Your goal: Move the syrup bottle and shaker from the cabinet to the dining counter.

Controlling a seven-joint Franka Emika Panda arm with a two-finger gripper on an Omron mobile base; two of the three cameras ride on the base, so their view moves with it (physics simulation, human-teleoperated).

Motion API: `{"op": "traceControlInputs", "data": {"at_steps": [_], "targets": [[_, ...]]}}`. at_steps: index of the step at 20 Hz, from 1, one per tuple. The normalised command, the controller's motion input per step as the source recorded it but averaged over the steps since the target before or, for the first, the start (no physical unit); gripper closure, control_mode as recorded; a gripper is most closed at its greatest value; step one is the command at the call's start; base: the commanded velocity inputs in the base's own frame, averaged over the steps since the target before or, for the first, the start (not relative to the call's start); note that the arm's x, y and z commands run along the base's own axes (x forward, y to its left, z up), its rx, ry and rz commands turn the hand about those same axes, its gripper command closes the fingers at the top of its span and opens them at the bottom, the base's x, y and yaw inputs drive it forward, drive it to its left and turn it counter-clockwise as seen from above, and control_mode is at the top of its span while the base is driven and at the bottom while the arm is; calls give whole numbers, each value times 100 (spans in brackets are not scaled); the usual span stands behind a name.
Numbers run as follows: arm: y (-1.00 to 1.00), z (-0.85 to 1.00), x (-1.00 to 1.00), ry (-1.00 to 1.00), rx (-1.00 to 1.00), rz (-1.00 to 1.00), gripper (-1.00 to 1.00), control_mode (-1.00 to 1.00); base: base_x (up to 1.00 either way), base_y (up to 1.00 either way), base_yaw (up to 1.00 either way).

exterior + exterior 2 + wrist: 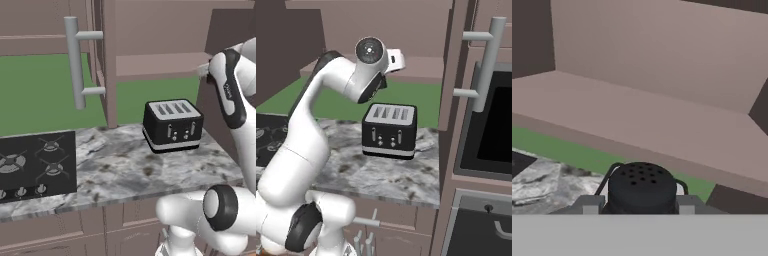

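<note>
The shaker [642,187], small and black with a perforated top, sits between my gripper's [641,204] two finger tips in the hand view, and the gripper is shut on it. I hold it just in front of the cabinet's inner shelf [652,120], which lies bare ahead. The cabinet [160,62] hangs open above the marbled counter, its door [102,60] with the long grey bar handle swung out to the left. My hand [395,59] is at the shelf's front edge. The syrup bottle and the dining counter are out of view.
A black and silver toaster [172,125] stands on the marbled counter [115,170] directly below my hand. A black stove top [35,165] lies at the left. The open cabinet's other door, with a bar handle [483,65], is swung out at the right, in front of a tall unit with a dark oven.
</note>
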Motion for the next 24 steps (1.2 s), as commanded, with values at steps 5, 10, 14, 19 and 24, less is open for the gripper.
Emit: {"op": "traceControlInputs", "data": {"at_steps": [5, 10, 14, 19, 24], "targets": [[1, 0, -79, -2, 0, -5, 100, -100, 0, 0, 0], [0, -2, -50, -1, 0, -19, 100, -100, 0, 0, 0], [1, -11, -33, -3, 0, -18, 100, -100, 0, 0, 0], [1, -15, -25, -7, 0, -19, 100, -100, 0, 0, 0], [0, -11, -9, -7, 1, -22, 100, -100, 0, 0, 0]]}}
